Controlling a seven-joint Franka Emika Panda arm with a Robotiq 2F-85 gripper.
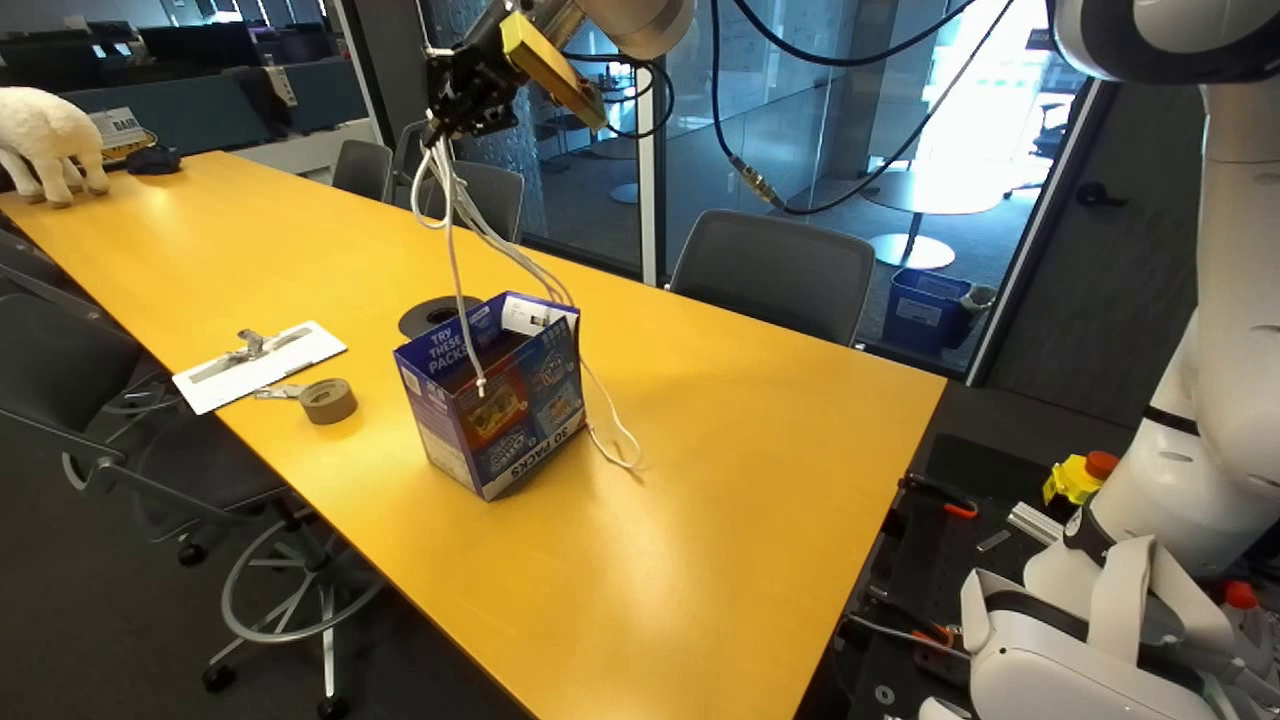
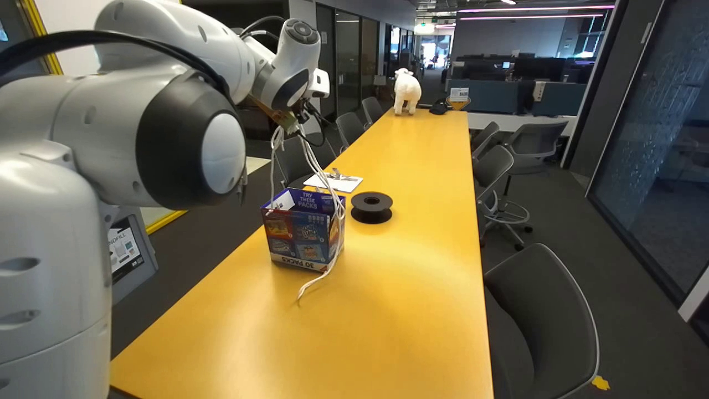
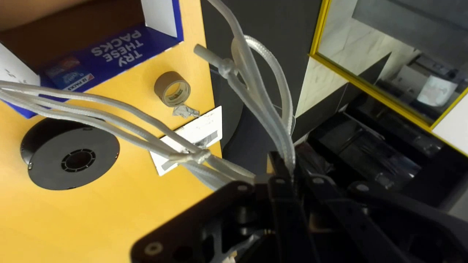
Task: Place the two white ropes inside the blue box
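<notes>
Room: dark carpet point(image 2: 615, 277); glass wall point(image 1: 760, 160) on the far side in an exterior view. One long table point(image 1: 650, 580), yellow, smooth, glossy in patches. One white arm point(image 2: 50, 233), rounded segments, extends over it. Chairs point(image 2: 545, 316), dark grey: at least seven in an exterior view, three left of the table, four right. One toy sheep point(image 2: 407, 91), white, fleecy, at the far end.

One box point(image 1: 545, 430), printed blue cardboard, brown inside, upright, top uncovered. White rope point(image 3: 276, 128), braided, hangs above it from the black gripper point(image 3: 289, 171), which is squeezed together on the strands; one rope or two, cannot tell. In an exterior view several strands drop outside the box's right side onto the table; one end hangs by its near left rim.

One clipboard point(image 1: 215, 390), white, flat. One spool point(image 2: 371, 210), black, round discs, just beside the box. One roll of tape point(image 1: 328, 400), brown, ring-shaped, near the clipboard. Knots point(image 3: 226, 67): two in the wrist view.
</notes>
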